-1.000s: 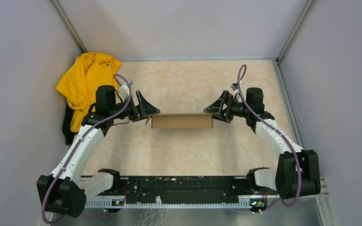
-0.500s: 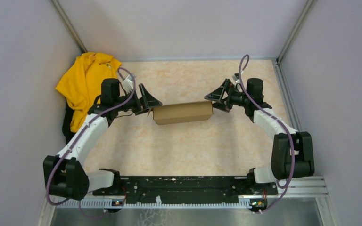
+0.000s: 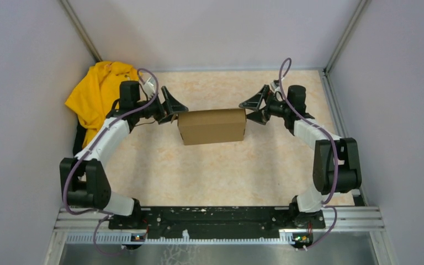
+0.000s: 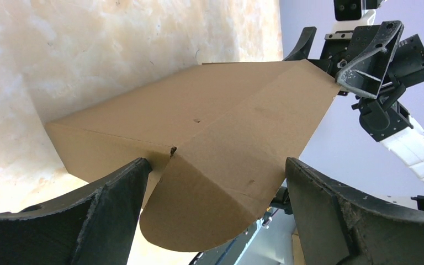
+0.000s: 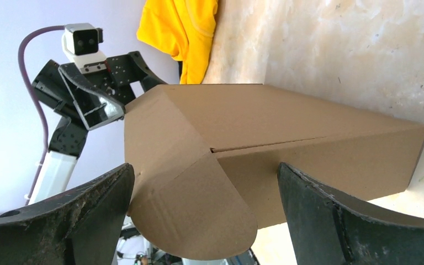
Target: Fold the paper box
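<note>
Bright even light, soft shadows, sharp frames, no glare

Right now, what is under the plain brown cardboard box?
Only the beige marbled tabletop shows around the plain brown cardboard box. The patch directly beneath is covered by the box itself, so anything lying there cannot be seen.
</note>
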{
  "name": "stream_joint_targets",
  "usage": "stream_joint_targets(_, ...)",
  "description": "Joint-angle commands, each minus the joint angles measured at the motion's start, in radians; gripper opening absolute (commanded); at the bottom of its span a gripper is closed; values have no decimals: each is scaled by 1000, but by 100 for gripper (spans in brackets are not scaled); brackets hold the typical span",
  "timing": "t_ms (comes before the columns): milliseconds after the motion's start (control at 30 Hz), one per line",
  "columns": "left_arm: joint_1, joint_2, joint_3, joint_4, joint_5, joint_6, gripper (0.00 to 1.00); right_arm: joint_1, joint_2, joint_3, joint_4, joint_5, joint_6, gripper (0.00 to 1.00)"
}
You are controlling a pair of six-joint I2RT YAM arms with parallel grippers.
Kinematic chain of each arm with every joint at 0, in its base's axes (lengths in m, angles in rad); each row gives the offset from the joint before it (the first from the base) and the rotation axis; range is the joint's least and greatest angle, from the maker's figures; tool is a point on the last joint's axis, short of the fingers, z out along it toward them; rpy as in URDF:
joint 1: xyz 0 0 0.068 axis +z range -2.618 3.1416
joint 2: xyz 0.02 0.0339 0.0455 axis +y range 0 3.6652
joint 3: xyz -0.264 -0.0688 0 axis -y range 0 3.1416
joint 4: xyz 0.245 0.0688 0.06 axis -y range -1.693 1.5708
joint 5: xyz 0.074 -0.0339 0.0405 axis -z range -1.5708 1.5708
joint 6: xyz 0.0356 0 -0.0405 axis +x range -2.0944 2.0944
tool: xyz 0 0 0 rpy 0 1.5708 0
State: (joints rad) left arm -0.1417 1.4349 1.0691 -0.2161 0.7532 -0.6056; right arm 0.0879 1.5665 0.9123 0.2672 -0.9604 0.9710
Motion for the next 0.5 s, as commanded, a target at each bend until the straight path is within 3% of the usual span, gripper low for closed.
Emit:
stream_joint_targets(0, 15, 47, 53, 27, 86, 27, 99, -3, 24, 69, 102, -58, 37, 99)
stream_joint_targets(233, 30, 91, 118, -14, 138, 74, 99, -16, 49, 90, 86, -48, 21, 99)
stream_joint_targets(467, 41, 95, 154, -46, 165, 110, 99, -40, 47, 121, -35, -10, -73, 99)
